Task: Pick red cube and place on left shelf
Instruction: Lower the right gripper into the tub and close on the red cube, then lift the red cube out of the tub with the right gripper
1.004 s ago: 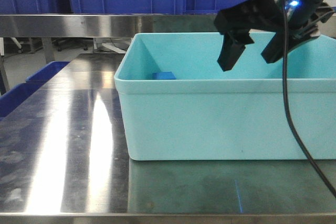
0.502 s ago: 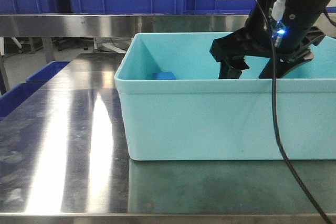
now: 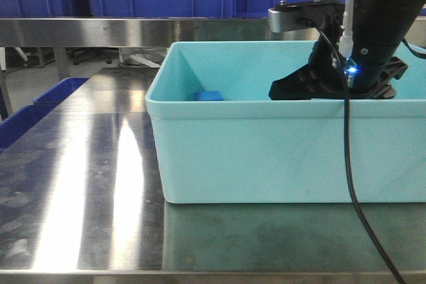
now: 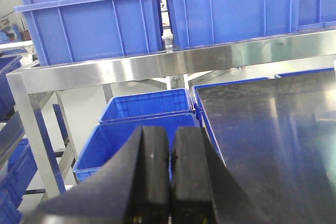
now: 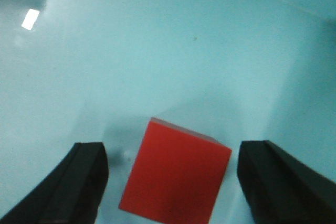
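The red cube (image 5: 176,177) lies on the floor of the teal bin (image 3: 266,157), between the spread fingers of the right claw (image 5: 181,182), which has dropped below the bin's rim within the last second. Closing looks next. The left claw (image 4: 170,177) is pressed together, empty.

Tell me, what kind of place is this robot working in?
Probably a warehouse or factory storeroom. Large blue crates sit on a stainless-steel shelf, and more blue bins sit lower down. The work surface is a shiny steel table holding a teal tub.
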